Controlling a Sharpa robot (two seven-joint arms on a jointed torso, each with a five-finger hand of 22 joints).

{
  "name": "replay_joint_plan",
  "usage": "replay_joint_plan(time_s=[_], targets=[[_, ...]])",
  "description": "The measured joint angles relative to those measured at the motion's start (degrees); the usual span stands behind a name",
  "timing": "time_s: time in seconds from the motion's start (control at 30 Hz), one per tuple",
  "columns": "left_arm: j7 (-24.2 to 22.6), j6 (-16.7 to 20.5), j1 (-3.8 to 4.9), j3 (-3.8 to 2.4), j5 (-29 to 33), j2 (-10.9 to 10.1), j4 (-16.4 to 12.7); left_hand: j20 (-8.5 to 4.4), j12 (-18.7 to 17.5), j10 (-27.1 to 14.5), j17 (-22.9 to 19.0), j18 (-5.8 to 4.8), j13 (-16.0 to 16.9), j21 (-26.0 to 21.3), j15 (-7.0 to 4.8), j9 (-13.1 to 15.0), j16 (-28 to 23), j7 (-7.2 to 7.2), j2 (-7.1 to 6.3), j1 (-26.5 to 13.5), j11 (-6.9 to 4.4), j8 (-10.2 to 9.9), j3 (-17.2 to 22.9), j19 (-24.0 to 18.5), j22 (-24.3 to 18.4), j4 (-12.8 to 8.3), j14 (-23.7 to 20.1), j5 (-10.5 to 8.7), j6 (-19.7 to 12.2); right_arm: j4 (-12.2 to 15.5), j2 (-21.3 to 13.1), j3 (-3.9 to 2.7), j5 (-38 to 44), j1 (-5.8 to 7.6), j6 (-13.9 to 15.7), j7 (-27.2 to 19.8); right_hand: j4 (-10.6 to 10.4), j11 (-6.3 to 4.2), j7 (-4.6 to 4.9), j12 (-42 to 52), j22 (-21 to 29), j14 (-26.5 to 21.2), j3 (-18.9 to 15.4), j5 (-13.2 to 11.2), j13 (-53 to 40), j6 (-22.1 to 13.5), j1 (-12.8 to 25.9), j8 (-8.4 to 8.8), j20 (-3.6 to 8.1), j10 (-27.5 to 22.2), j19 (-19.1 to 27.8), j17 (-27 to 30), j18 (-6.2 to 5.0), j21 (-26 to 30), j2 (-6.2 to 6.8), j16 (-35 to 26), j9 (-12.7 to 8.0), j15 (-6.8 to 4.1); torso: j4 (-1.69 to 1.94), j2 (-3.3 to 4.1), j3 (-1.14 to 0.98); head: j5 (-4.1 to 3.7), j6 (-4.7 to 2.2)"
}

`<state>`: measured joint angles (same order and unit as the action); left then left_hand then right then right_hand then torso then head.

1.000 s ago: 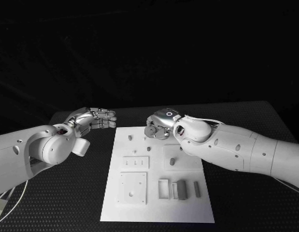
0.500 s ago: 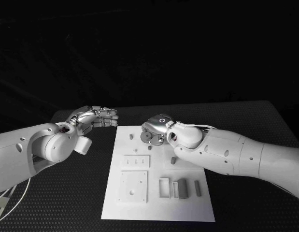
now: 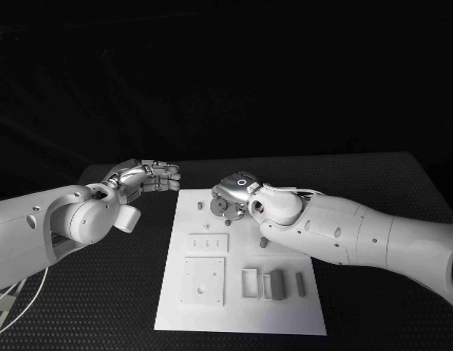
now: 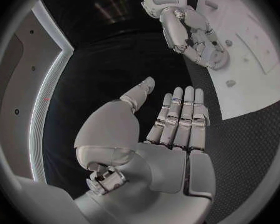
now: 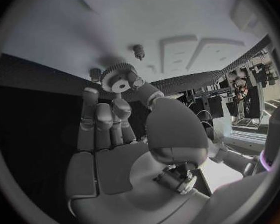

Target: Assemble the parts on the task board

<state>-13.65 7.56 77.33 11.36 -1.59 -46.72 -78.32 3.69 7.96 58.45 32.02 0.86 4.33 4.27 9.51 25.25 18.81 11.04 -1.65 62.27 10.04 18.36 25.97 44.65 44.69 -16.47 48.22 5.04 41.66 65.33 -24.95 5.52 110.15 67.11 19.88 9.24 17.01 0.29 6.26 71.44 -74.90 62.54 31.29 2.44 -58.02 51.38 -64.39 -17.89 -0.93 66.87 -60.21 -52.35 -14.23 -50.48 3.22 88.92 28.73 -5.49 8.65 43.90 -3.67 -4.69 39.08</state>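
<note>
The white task board (image 3: 237, 307) lies mid-table. My right hand (image 3: 235, 196) hovers over its far end and pinches a small grey gear (image 5: 119, 79) between thumb and fingertip. In the right wrist view the gear hangs just above the board (image 5: 71, 15), near two short pegs (image 5: 139, 50) (image 5: 94, 74). My left hand (image 3: 148, 176) hangs off the board's far left corner, over the black table; it holds nothing, with fingers (image 4: 180, 117) straight and thumb apart. The left wrist view also shows the right hand (image 4: 193, 37) with the gear (image 4: 218, 59) over the board (image 4: 258, 69).
Near the board's front stand a dark grey block (image 3: 276, 284) and a thin grey bar (image 3: 299, 285) beside an upright slot (image 3: 248, 283). Two raised square plates (image 3: 207, 245) (image 3: 202, 281) sit on the left half. A peg (image 3: 199, 207) stands at the far left.
My right hand has shifted a little left and nearer over the board's far end, still with the gear. The left hand has barely moved.
</note>
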Motion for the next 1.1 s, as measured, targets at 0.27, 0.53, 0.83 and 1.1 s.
replay_joint_plan(time_s=[0.27, 0.53, 0.83, 1.1], targets=[[0.1, 0.0, 0.00, 0.00, 0.0, 0.4, 0.3, 0.00, 0.0, 0.0, 0.0, 0.00, 0.0, 0.0, 0.00, 0.0, 0.0, 0.00, 0.00, 0.0, 0.00, 0.0, 0.0, 0.0, 0.0, 0.0, 0.0, 0.00, 0.0, -1.0, 0.8, 0.13, 0.3, -0.23, 0.2, 0.1, 0.1, 0.00, -0.10, 0.0, 0.0, 0.1, -0.1, 0.2, 0.0, 0.4, 0.4, 0.01, 0.00, 0.0, 0.0, 0.0, 0.00, 0.0, 0.40, 0.0, 0.0, 0.08, -0.09, 0.01, -0.03, 0.03, 0.03], [0.2, 0.0, 0.00, 0.00, 0.0, 0.6, 0.5, 0.00, 0.0, 0.0, 0.0, 0.00, 0.0, 0.0, 0.00, 0.0, 0.0, 0.00, 0.00, 0.0, 0.00, 0.0, 0.0, 0.0, 0.0, 0.0, 0.0, 0.00, 0.0, -3.0, 1.9, 0.16, 0.4, -0.59, 0.7, 0.1, 0.1, 0.01, -0.10, 0.0, 0.0, 0.1, -0.1, 0.2, 0.1, 0.5, 0.2, 0.02, 0.00, 0.0, 0.0, 0.1, 0.00, 0.0, 0.82, 0.0, 0.0, 0.09, -0.14, 0.01, -0.08, 0.11, 0.10], [0.3, 0.0, 0.00, 0.00, 0.0, 0.7, 0.5, 0.00, 0.0, 0.0, 0.0, 0.00, 0.0, 0.0, 0.00, 0.0, 0.0, 0.00, 0.00, 0.0, 0.00, 0.0, 0.0, 0.0, 0.0, 0.0, 0.0, 0.00, 0.0, -4.2, 2.5, 0.19, 0.3, -0.82, 1.2, -0.2, 0.1, 0.01, -0.34, -0.2, 0.0, 0.1, -0.1, 0.2, 0.2, 0.7, 0.4, 0.06, -0.01, 0.0, 0.0, 0.2, 0.00, 0.0, 1.03, 0.0, 0.1, 0.10, -0.14, 0.01, -0.07, 0.08, 0.15], [0.3, -0.1, 0.00, 0.00, 0.0, 0.8, 0.4, 0.00, -0.2, 0.0, 0.0, 0.00, 0.0, 0.0, 0.00, 0.0, 0.0, 0.00, 0.00, 0.0, 0.00, 0.0, 0.0, 0.0, 0.0, 0.0, 0.0, 0.00, 0.0, -4.9, 3.1, 0.23, 0.1, -0.94, 1.4, -0.3, -0.1, 0.20, -0.34, -0.2, 0.0, 0.1, 0.1, 0.2, 0.3, 1.1, 0.5, 0.44, -0.01, 0.2, 0.0, 0.3, 0.00, 0.0, 1.10, 0.0, 0.9, 0.11, -0.14, 0.01, -0.07, 0.11, 0.12]])
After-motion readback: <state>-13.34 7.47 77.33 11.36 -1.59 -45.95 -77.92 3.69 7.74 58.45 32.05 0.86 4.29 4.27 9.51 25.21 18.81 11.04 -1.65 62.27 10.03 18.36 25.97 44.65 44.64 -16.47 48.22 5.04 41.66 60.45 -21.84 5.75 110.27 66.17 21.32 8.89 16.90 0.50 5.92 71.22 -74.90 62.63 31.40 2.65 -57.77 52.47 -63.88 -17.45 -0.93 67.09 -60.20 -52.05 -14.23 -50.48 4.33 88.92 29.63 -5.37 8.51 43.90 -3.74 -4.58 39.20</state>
